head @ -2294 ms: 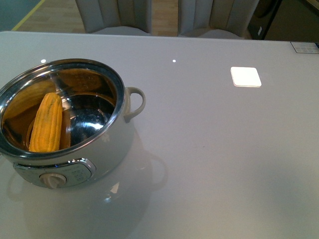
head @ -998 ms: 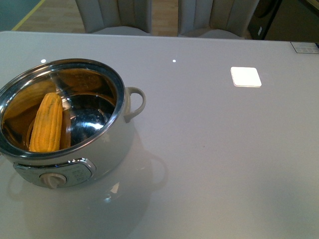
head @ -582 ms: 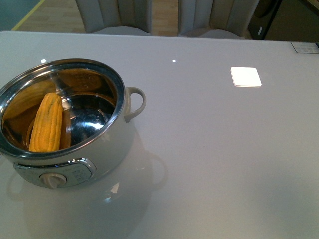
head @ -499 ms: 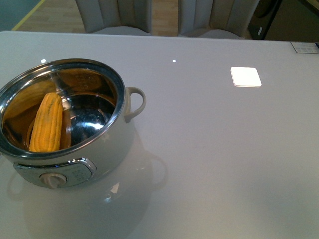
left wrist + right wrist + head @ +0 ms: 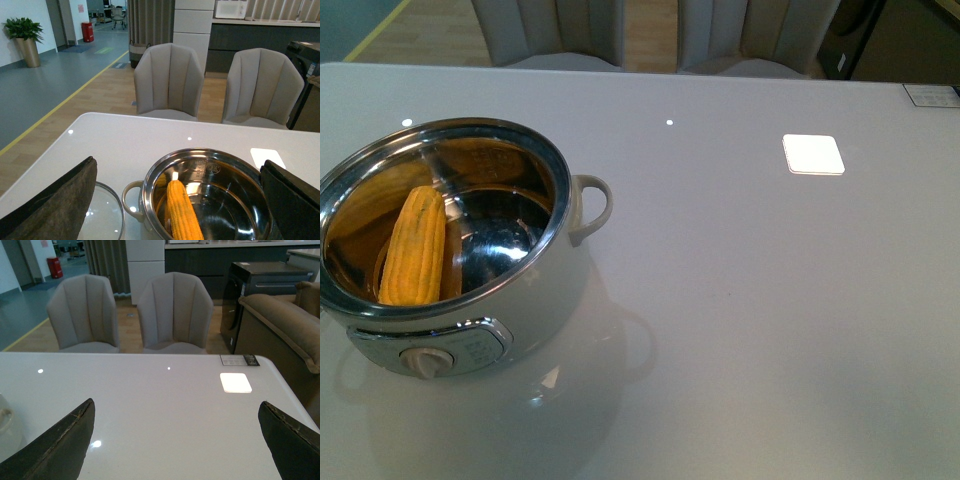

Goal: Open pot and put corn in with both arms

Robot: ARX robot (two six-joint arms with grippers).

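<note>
No change across recent frames. Corn lying inside open pot on tabletop; lid beside pot. Left claw and right claw both spread, empty. Task judged complete.

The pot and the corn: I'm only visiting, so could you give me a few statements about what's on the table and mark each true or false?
1. The corn lies inside the pot. True.
2. The glass lid is on the pot. False: the pot is open, and the left wrist view shows the lid lying on the table beside it.
3. The left gripper is holding the corn. False: its fingers stand wide apart and empty, with the corn between them in view but untouched.
4. The right gripper is open and holds nothing. True.
5. Two chairs stand behind the table. True.
</note>
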